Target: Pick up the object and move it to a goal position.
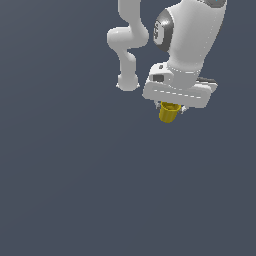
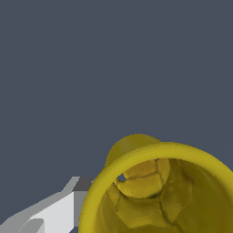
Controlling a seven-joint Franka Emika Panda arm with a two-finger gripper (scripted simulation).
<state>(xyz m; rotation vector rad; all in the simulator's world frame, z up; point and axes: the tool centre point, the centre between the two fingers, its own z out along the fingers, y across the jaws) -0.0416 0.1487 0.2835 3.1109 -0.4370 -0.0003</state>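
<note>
The object, a small mustard-yellow cup (image 1: 168, 112), hangs just under the white hand of the arm in the exterior view's upper right. Its round rim sits up between the fingers, and its tapered end points down. My gripper (image 1: 171, 107) is shut on the cup's rim. The fingertips are mostly hidden by the hand and the cup. In the wrist view the cup (image 2: 159, 191) fills the corner, seen from above into its hollow inside. One white finger (image 2: 54, 211) shows beside its rim.
The white arm (image 1: 190, 35) and its elbow link (image 1: 127, 45) occupy the top of the exterior view. Below and around the cup there is only plain dark grey-blue background. No goal marker shows.
</note>
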